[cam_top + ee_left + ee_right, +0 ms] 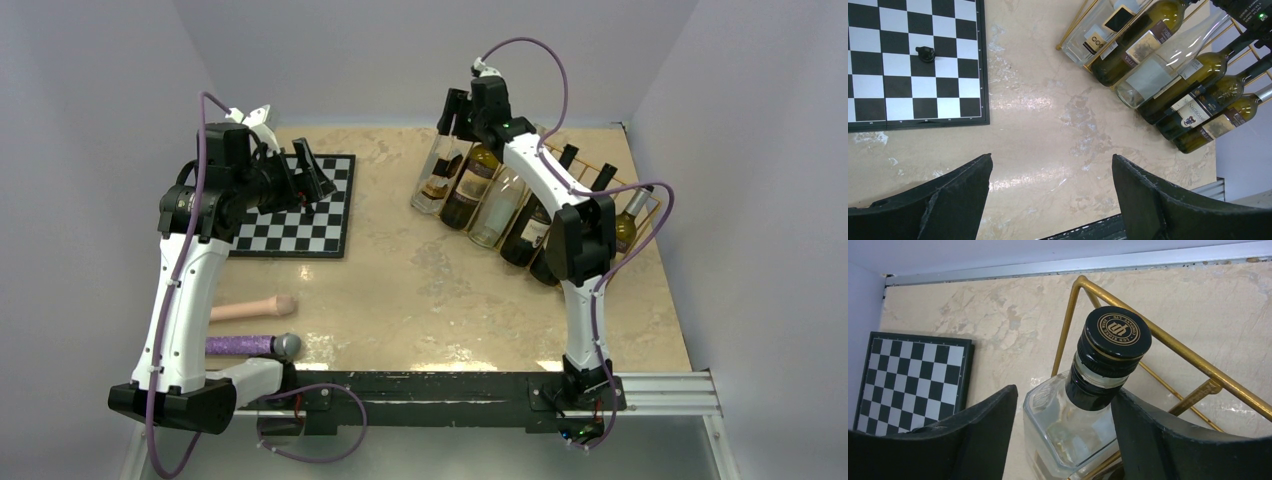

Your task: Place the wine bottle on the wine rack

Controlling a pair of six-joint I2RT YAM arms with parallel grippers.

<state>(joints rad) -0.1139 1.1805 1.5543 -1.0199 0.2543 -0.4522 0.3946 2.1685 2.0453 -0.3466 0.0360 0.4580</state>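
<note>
The wine bottle [1083, 425] is clear and square-shouldered with a black screw cap. It lies slanted in the leftmost slot of the gold wire wine rack [1173, 342], neck pointing up. My right gripper [1064, 390] is open, its jaws spread either side of the neck. The left finger stands clear of the glass and the right finger is close against the neck. From above, the right gripper [455, 115] hovers over the bottle [437, 180] at the left end of the rack [640, 195]. My left gripper [1052, 157] is open and empty above the right part of the chessboard.
Several other bottles [525, 225] fill the rack to the right of the clear one. A chessboard [300, 205] carrying one black piece [925, 53] lies at the back left. A beige rod [255, 308] and a purple-handled microphone [255, 345] lie front left. Walls enclose the table.
</note>
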